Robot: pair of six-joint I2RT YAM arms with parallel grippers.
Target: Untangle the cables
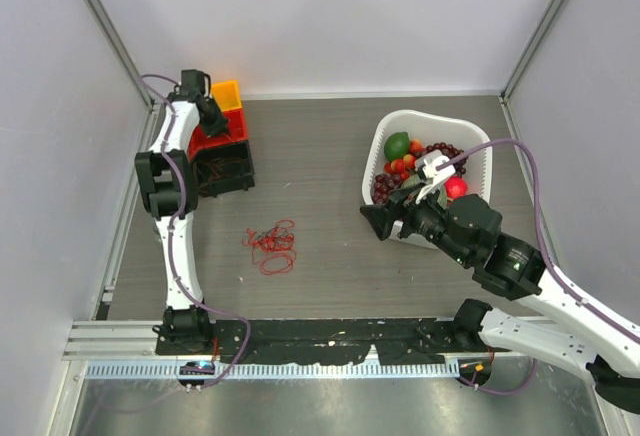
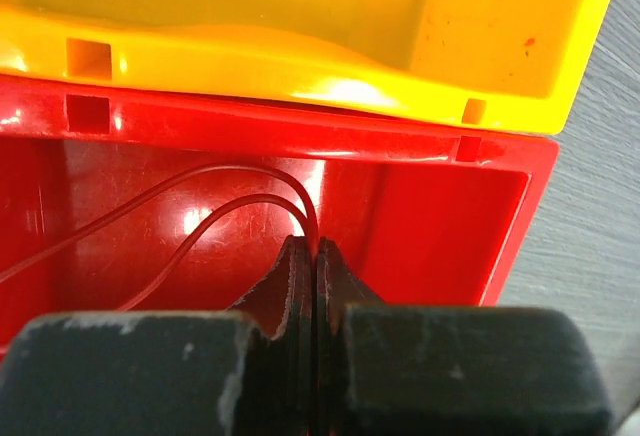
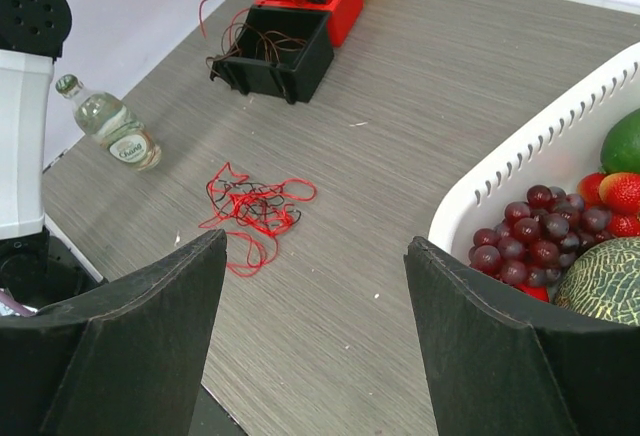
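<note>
The cables (image 1: 272,246) lie as a small loose tangle of thin red wires with a dark strand on the table, left of centre; the right wrist view shows the cables (image 3: 250,206) ahead of my fingers. My left gripper (image 2: 315,248) is shut on a separate thin red wire (image 2: 240,171) and hangs over the red bin (image 2: 430,216). From above, the left gripper (image 1: 212,116) sits at the back left by the bins. My right gripper (image 3: 315,241) stands open and empty above the left rim of the basket, where the top view also shows the right gripper (image 1: 385,211).
A black bin (image 1: 222,166) with dark wires stands in front of the red bin, and a yellow bin (image 1: 227,92) behind it. The white basket (image 1: 478,156) of fruit is at the right. A small glass bottle (image 3: 110,126) stands near the left wall.
</note>
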